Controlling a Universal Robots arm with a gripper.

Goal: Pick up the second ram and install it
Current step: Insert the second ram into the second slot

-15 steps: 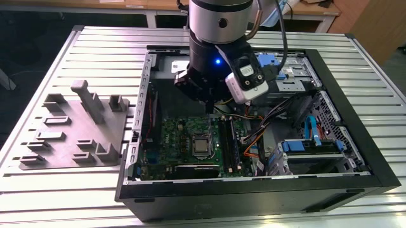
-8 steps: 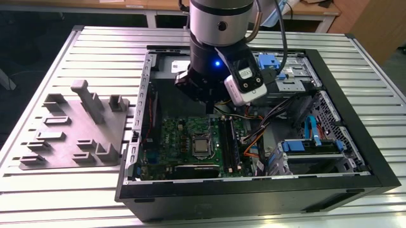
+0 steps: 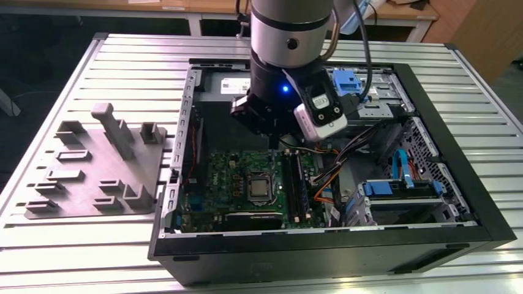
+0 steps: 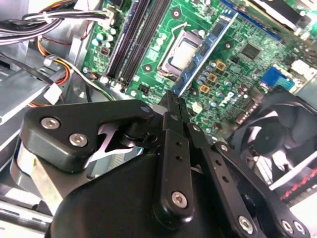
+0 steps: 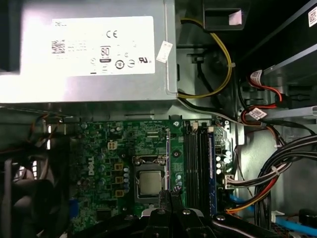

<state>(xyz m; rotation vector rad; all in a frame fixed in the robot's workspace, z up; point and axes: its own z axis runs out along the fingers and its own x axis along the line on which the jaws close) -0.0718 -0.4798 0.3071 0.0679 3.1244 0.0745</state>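
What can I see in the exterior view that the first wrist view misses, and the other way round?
Exterior view's extras: the slatted table, the grey moulded tray, the arm. First wrist view's extras: a yellow cable, and the end effector shut on the memory stick, seen edge-on. Shared: the green motherboard, its processor socket and black slots.
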